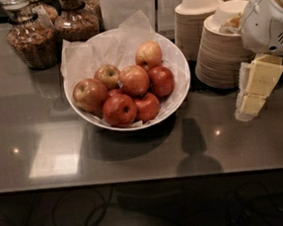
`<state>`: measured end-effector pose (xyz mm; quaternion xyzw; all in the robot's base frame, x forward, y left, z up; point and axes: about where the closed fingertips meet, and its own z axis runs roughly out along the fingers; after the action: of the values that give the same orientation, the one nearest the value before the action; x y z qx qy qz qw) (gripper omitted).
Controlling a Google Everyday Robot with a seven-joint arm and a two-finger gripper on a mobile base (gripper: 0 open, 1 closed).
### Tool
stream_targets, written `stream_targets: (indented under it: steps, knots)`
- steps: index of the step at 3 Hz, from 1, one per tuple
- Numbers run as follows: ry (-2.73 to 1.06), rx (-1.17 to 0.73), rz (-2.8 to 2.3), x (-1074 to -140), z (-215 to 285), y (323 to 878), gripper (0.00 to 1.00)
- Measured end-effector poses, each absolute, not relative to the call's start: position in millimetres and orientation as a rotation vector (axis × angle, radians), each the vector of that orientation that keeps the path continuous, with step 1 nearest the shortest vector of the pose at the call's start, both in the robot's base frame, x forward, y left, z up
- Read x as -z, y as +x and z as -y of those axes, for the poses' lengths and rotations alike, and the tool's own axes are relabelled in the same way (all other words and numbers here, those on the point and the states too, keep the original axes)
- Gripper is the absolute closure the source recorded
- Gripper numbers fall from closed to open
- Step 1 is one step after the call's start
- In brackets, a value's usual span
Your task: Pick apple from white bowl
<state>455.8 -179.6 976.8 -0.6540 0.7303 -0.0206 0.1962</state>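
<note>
The wide white bowl [181, 84], lined with crinkled white paper, stands on the dark counter left of centre. It holds several apples. The reddish-orange apple [134, 80] lies on top in the middle of the pile. A paler apple [148, 54] sits behind it and darker red apples [119, 109] lie in front. My gripper [253, 95] hangs at the right edge with its cream fingers pointing down well above the counter. It is to the right of the bowl, apart from it and holding nothing.
Two stacks of beige disposable bowls [220, 48] stand behind the gripper, right of the white bowl. Glass jars [31, 38] stand at the back left. The counter's front edge [137, 179] runs across, with cables on the floor below.
</note>
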Motion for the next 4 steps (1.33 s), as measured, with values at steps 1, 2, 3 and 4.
stream_targets:
  steps: [1, 2, 3, 4]
  knots:
    - [-1.811, -0.011, -1.982, -971.4, 168.7, 463.9, 0.0]
    - [-1.858, -0.085, -1.869, -958.4, 143.5, 475.8, 0.0]
    - [-1.953, -0.142, -1.745, -946.9, 117.5, 483.0, 0.15]
    - [-2.027, -0.172, -1.656, -944.8, 98.8, 484.6, 0.34]
